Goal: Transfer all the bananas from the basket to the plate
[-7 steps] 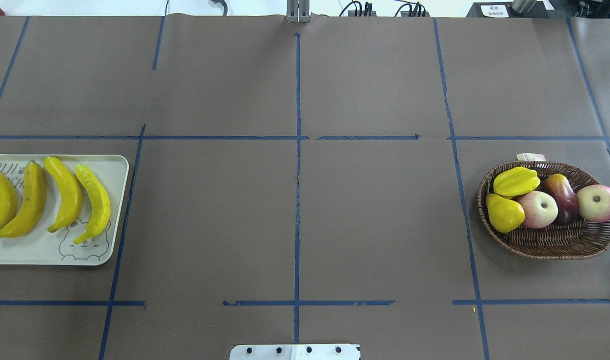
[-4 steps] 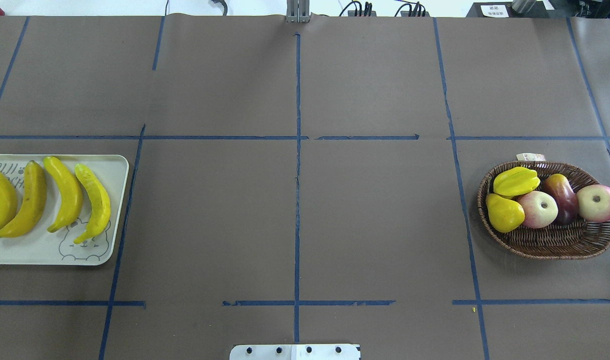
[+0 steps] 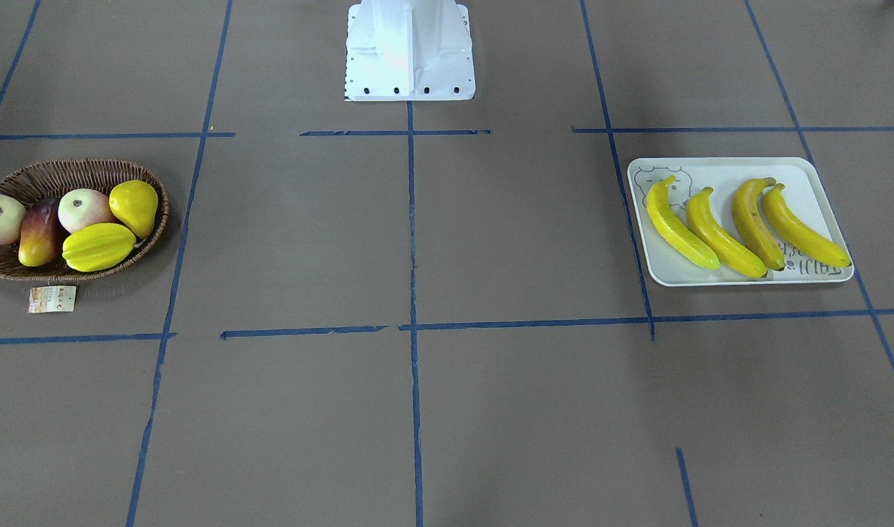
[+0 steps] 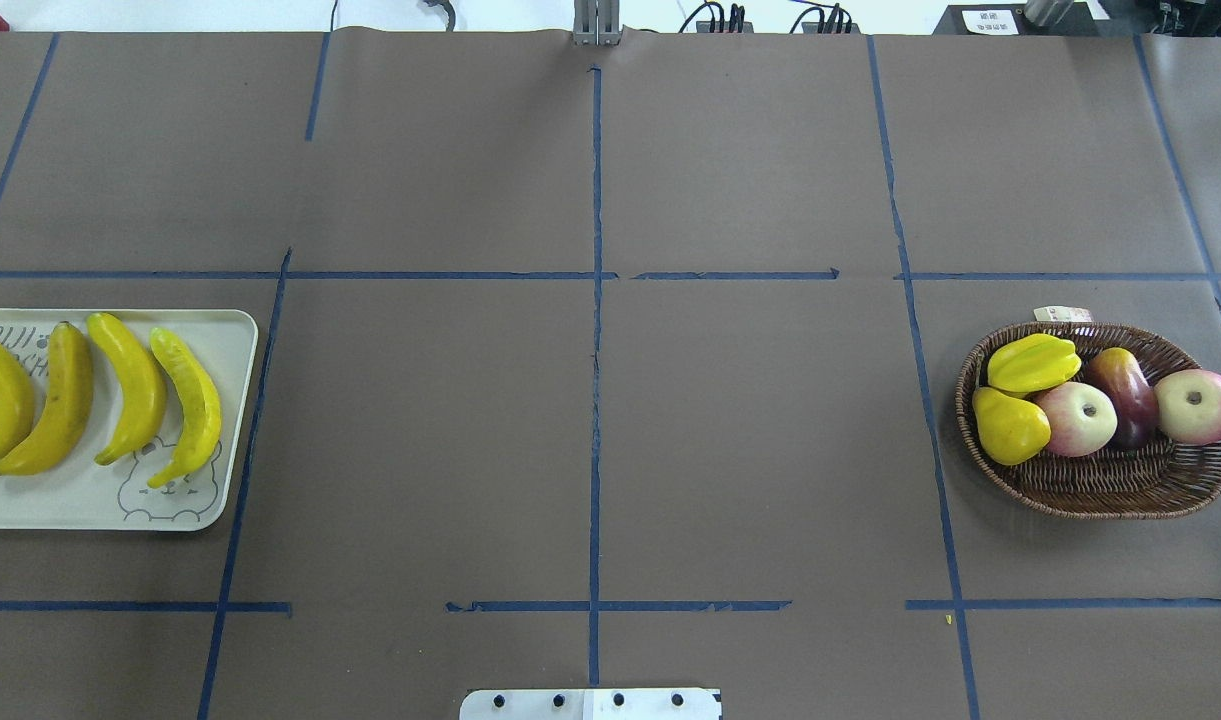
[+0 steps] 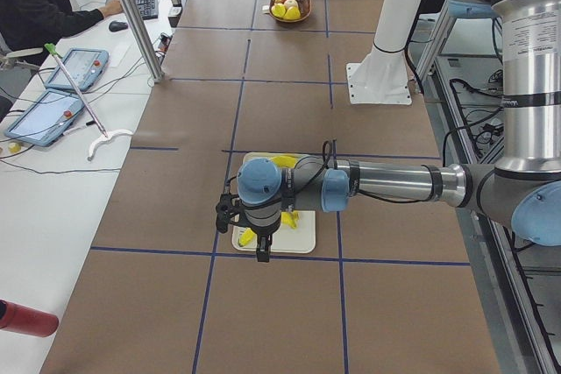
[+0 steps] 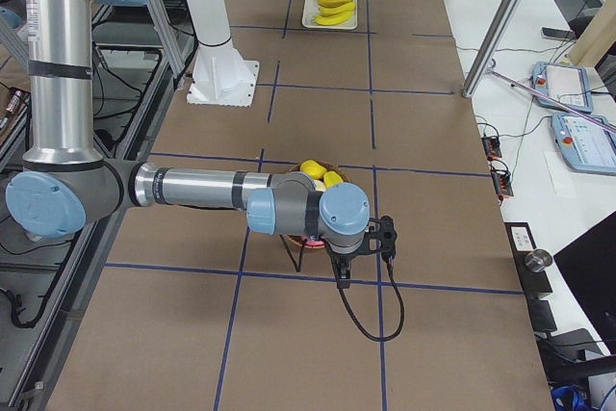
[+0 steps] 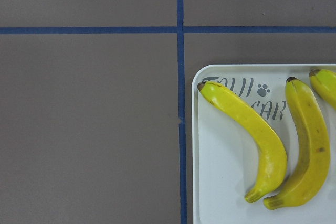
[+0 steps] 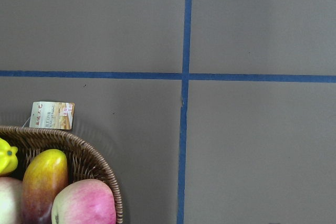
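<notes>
Several yellow bananas (image 4: 62, 400) (image 3: 719, 234) lie side by side on the white plate (image 4: 80, 508) (image 3: 747, 280) at the table's left side. In the left wrist view, the bananas (image 7: 254, 129) rest by the plate's (image 7: 220, 187) grey lettering. The wicker basket (image 4: 1100, 490) (image 3: 51, 176) at the right holds a starfruit, a yellow pear-shaped fruit, two apples and a mango, with no banana in it. My left gripper (image 5: 260, 254) hangs over the plate's outer end. My right gripper (image 6: 341, 279) hangs by the basket. I cannot tell if either is open or shut.
The robot's white base (image 4: 590, 703) (image 3: 410, 51) stands at the middle of the near edge. The basket's paper tag (image 8: 52, 115) lies on the table beside it. A seated person (image 5: 39, 2), tablets and a slanted pole (image 5: 131, 15) line the operators' side.
</notes>
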`<state>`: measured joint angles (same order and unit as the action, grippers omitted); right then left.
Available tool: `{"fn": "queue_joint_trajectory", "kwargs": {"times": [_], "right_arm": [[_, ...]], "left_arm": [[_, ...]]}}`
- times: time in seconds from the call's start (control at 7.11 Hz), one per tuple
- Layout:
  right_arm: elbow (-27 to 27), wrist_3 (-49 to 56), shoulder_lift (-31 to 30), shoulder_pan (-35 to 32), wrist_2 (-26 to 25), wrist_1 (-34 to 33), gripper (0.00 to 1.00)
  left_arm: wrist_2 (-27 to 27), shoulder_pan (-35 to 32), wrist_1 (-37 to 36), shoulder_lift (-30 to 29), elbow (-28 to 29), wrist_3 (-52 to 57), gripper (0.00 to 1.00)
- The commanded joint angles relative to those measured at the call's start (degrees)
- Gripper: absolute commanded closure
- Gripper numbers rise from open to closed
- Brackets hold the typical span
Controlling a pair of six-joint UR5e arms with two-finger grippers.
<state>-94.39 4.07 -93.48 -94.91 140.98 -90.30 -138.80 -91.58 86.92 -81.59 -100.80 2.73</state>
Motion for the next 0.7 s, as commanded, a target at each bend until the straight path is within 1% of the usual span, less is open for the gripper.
{"fn": "queue_joint_trajectory", "kwargs": {"times": [0.0, 0.56], "right_arm": [[-0.53, -1.09, -0.21, -0.01, -0.27, -0.06, 0.00], [-0.70, -1.17, -0.12, -0.01, 0.43, 0.39, 0.00]], "left_arm": [[0.02, 0.00, 0.09, -0.06, -0.01, 0.00, 0.00], [0.02, 0.00, 0.09, -0.41, 0.34, 0.00, 0.00]]}}
